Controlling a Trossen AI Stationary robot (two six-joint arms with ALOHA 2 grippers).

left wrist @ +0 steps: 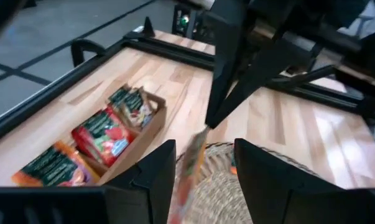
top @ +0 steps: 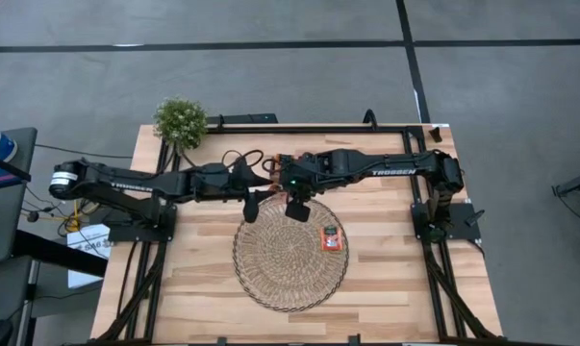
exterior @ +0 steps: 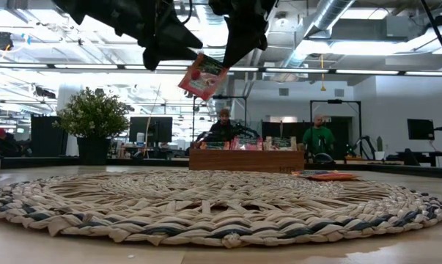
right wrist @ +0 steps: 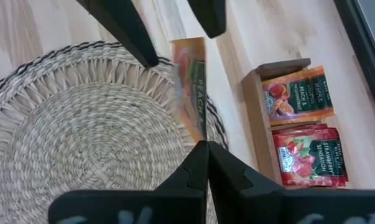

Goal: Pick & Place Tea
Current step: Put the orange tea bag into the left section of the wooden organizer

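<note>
My right gripper [right wrist: 203, 148] [top: 297, 208] is shut on one red-orange tea sachet [right wrist: 190, 87] [exterior: 204, 75], above the far edge of the round woven mat [top: 290, 255]. My left gripper [left wrist: 203, 152] [top: 254, 207] is open just beside it. Its two fingers stand on either side of the sachet [left wrist: 188, 171], seen edge-on; whether they touch it, I cannot tell. Another sachet [top: 332, 238] [exterior: 327, 175] lies flat on the mat's right part. The small wooden tray [right wrist: 259, 118] [left wrist: 147, 127] holds several more sachets standing in its compartments. My right gripper pinches the sachet between its two shut fingers at one edge [right wrist: 198, 132], near a corner [exterior: 221, 67]. The fingers come from above, pointing down. The sachet is lifted clear over the mat and hangs tilted below them.
A potted plant [top: 181, 120] stands at the table's far left corner. The tray sits on the wood just beyond the mat's far edge, under both arms. Black frame rails [top: 434, 279] run along the table's sides. People sit at desks in the room behind [exterior: 318, 136].
</note>
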